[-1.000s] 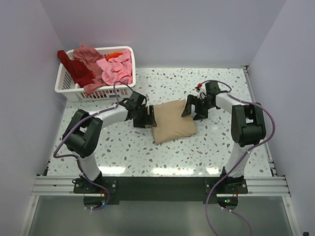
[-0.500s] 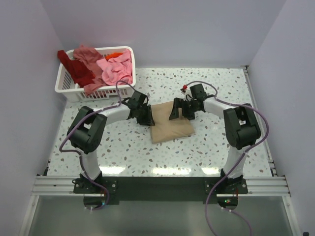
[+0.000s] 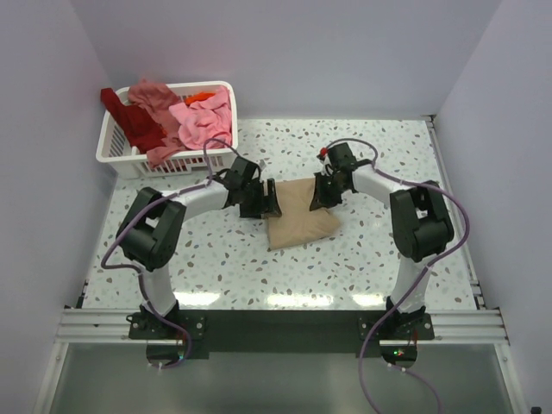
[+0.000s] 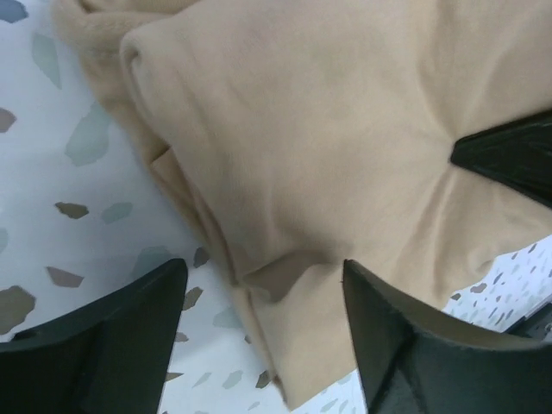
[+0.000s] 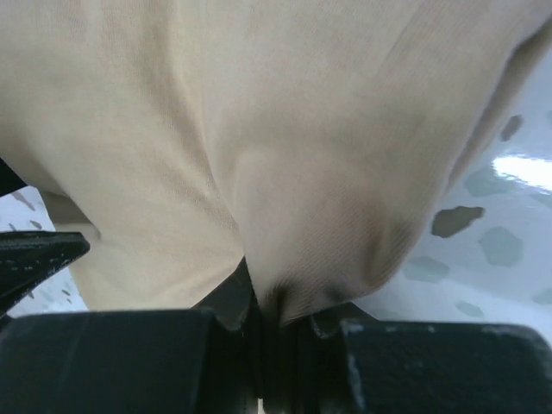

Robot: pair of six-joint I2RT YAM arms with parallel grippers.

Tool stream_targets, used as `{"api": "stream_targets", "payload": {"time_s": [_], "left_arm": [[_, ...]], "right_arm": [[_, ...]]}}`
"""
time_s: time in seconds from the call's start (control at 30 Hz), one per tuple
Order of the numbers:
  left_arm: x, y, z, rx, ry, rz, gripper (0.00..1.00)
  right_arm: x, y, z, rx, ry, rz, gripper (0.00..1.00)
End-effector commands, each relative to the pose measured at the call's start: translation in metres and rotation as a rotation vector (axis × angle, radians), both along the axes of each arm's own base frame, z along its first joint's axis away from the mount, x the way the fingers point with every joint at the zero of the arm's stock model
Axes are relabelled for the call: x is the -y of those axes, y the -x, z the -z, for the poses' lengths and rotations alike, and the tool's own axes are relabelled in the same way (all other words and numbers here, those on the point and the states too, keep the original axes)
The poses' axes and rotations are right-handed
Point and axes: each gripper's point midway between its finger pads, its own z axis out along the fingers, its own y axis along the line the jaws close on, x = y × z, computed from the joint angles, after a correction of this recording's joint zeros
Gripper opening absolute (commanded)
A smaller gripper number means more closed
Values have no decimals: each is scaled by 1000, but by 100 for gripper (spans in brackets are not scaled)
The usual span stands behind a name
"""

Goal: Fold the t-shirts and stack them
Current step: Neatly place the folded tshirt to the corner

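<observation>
One speckled surface [image 3: 388, 164], with a white basket [image 3: 121, 158] at the far left corner, heaped with pink and red t-shirts [image 3: 203, 121]. Near the middle, a little toward the far edge: folded tan t-shirt [image 3: 297, 222], lying flat. Right tool [image 5: 259, 315] clamped on a pinch of its right side. Left tool [image 4: 259, 280] spread wide astride its left edge, gripping nothing. Likely risk if lifted now: bundle dragged askew or unfolded, with only one side pinched and perhaps only the top layer caught.

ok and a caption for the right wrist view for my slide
Right gripper pinched shut on a fold of the tan t-shirt, with the speckled table showing beside it.
</observation>
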Motion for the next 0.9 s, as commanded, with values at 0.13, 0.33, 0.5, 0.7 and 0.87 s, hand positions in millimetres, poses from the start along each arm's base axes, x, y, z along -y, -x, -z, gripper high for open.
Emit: {"api": "stream_targets", "payload": {"time_s": [0.13,0.33,0.5,0.7,0.87], "left_arm": [[-8,-7,-53,111,-8,4,92],[-14,3,-65,117,-13,18,94],[-17,0,-75,143,-19,23,95],[-24,-5,-70,102,-69,-14,95],[-31,-11,-69,62,-117,-54,95]], "right_arm": [[50,-47,-47,111,263,34,0],[97,-80,-70,150,383,91,0],[146,-109,-77,161,489,145,0],[203,-146,-70,146,608,209,0],[265,-164,-62,122,655,354,0]]}}
